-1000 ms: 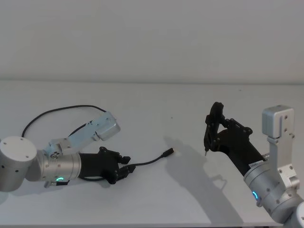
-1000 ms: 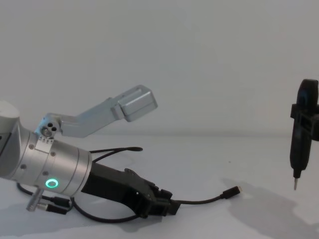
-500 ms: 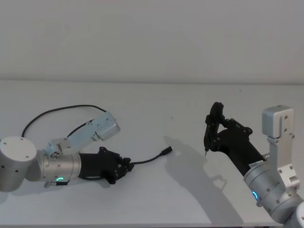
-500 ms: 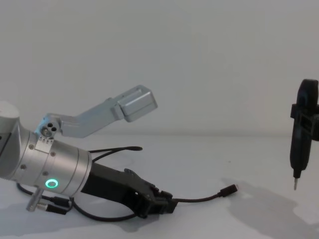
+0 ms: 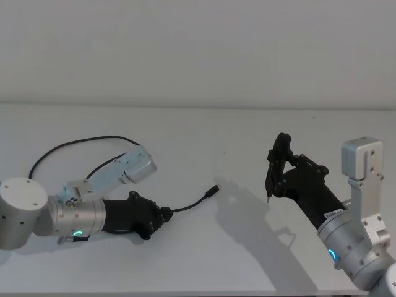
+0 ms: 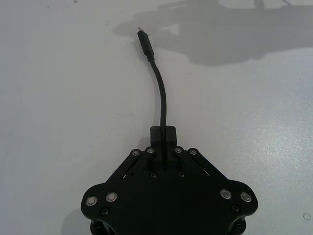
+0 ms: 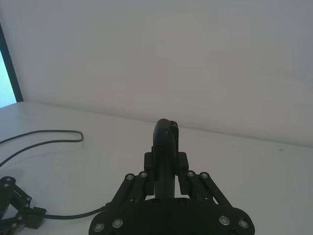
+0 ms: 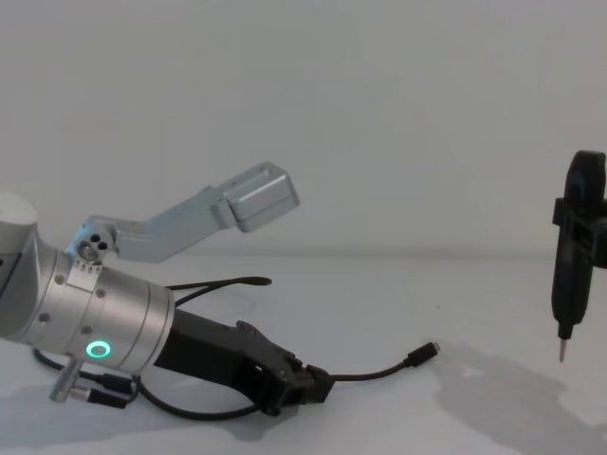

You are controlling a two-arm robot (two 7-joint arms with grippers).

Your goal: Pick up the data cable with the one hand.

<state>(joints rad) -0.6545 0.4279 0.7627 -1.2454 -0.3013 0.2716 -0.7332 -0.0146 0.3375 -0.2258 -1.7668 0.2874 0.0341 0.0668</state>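
My left tool [image 5: 162, 215] pinches the data cable [image 6: 164, 110] low on the worktop [image 5: 204, 136], plug [image 5: 213, 191] lying toward 2 o'clock; I judge a straight lift comes next, right tool [image 5: 279, 179] parked gripping a black tool with a thin metal tip.

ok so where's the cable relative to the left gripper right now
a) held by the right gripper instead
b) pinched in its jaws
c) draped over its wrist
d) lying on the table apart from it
B: in the left wrist view the cable runs straight into the left gripper, whose jaws are shut on it, while the right gripper holds a tool off to the side.
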